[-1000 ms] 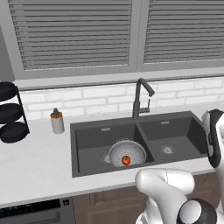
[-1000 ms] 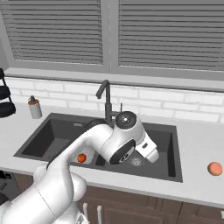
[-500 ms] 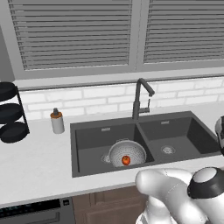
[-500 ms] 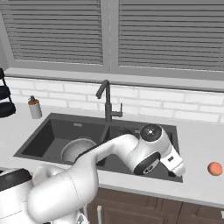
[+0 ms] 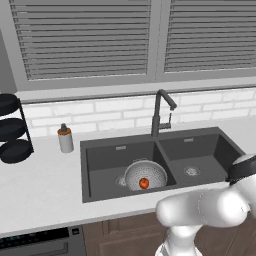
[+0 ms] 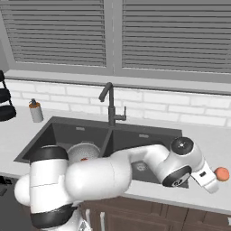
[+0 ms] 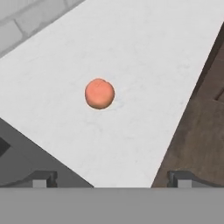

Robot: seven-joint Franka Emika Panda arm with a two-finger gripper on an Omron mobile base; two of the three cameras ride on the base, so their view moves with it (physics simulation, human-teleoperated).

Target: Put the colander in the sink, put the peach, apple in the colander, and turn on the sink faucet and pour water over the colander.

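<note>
The colander (image 5: 145, 174) sits in the left basin of the sink (image 5: 100, 155), near the divider, with the apple (image 5: 144, 183) lying inside it. From the right base view the colander (image 6: 84, 151) shows just behind the arm's white shoulder, a spot of red apple (image 6: 84, 159) at its lower rim.

The faucet (image 5: 160, 112) stands at the back of the sink, behind the divider, its hooked spout pointing forward over the divider (the same faucet (image 6: 109, 104) in the right base view). No stream of water is visible under the spout.

The peach (image 6: 221, 173) lies on the white table (image 6: 212, 135) to the right of the sink, well apart from the colander and about midway between the table's front edge and the wall. The arm stretches across the front of the sink toward it, and the pincer (image 6: 211, 181) is still well above the fruit and short of it, on its sink side, not touching it as far as can be seen.

In the hand view the peach (image 7: 99, 93) lies alone on the bare table (image 7: 144, 65), ahead of the two fingertips (image 7: 43, 178) at the bottom edge. These stand far apart, so the pincer (image 7: 111, 180) is spread wide and pinches nothing.

A soap dispenser (image 5: 65, 138) stands on the table left of the sink, and a black dish rack (image 5: 12, 129) stands farther left.
</note>
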